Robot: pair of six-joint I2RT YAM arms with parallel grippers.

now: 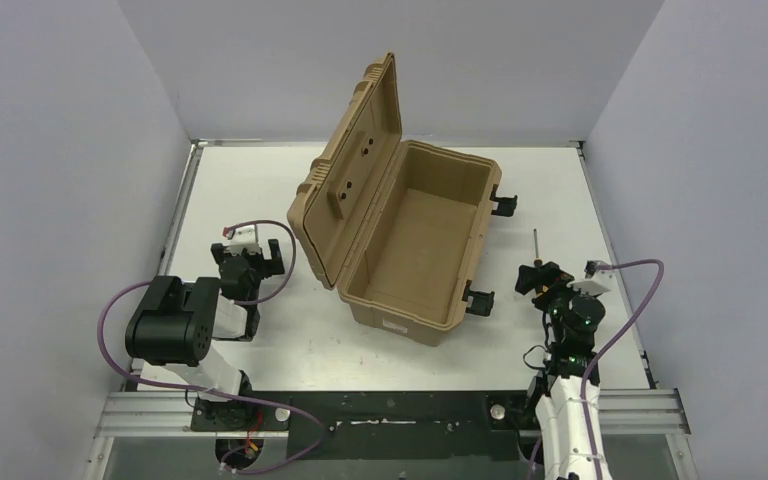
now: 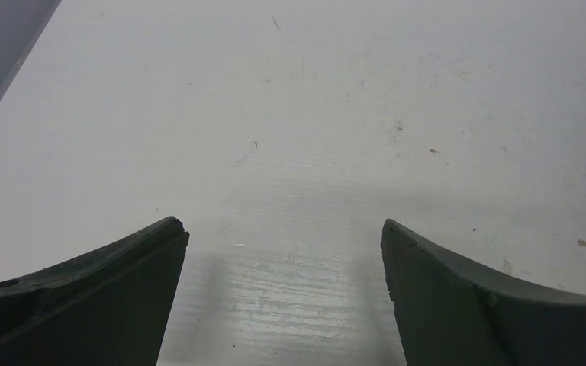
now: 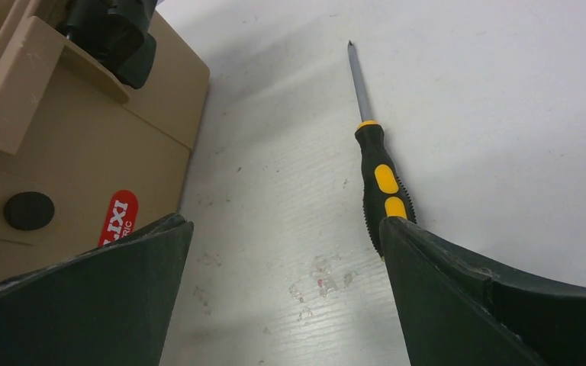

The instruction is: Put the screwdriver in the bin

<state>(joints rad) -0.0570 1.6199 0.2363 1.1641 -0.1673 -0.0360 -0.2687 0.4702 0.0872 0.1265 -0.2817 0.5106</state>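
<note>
**Top external view.** The bin [image 1: 400, 318] stands at mid-worktop [image 1: 250, 190] with its lid [image 1: 352, 165] raised on the left side. The screwdriver [image 1: 536, 246] lies on the worktop to the right of the bin, outside it and apart from it. Its shaft points away from the arm bases. The right pincer [image 1: 543, 277] sits low over the handle end. The left pincer [image 1: 251, 262] sits left of the bin, close to the worktop.

**Left wrist view.** The left pincer [image 2: 284, 232] is spread and pinches nothing. Worktop surface shows between its fingers.

**Right wrist view.** The right pincer [image 3: 284, 225] is spread wide and pinches nothing. The screwdriver [image 3: 378, 177] lies flat on the worktop. The butt of its black-and-yellow handle is hidden behind the right finger [image 3: 473, 305]. The bin wall [image 3: 84, 130] fills the left, carrying a black latch [image 3: 114, 34] and a red label [image 3: 119, 217].
</note>
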